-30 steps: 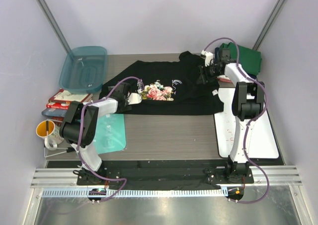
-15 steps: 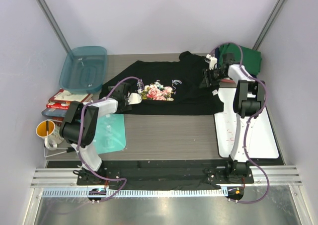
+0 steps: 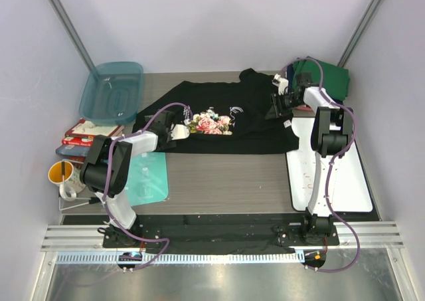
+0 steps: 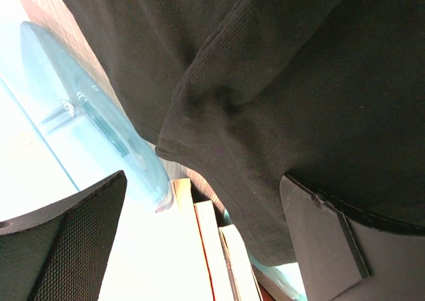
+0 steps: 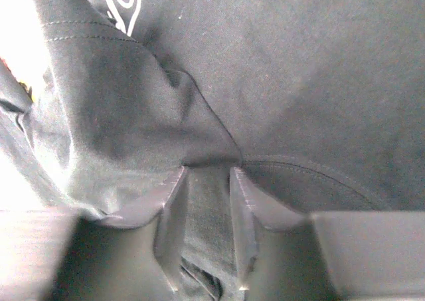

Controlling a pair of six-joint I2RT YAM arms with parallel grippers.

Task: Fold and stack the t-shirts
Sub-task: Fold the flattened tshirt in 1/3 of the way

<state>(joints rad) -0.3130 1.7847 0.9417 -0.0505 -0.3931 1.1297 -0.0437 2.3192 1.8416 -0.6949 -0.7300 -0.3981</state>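
A black t-shirt (image 3: 219,138) with a pink floral print and white script lies spread flat across the middle of the table. My left gripper (image 3: 180,125) hovers at its left side, open wide (image 4: 206,181) over the shirt's hem (image 4: 279,82), holding nothing. At the shirt's right sleeve, my right gripper (image 3: 275,105) has its jaws drawn close together (image 5: 207,175) with a fold of black cloth (image 5: 299,68) between them, not yet pinched. A folded green t-shirt (image 3: 329,78) sits at the back right corner.
A teal plastic tub (image 3: 113,92) stands at the back left, above a stack of books (image 3: 83,131) and a yellow cup (image 3: 60,173). A teal mat (image 3: 146,178) lies front left and a white board (image 3: 332,175) front right.
My right gripper moved slightly down and toward the front at the sleeve and its jaws narrowed onto the cloth. The left arm has not moved.
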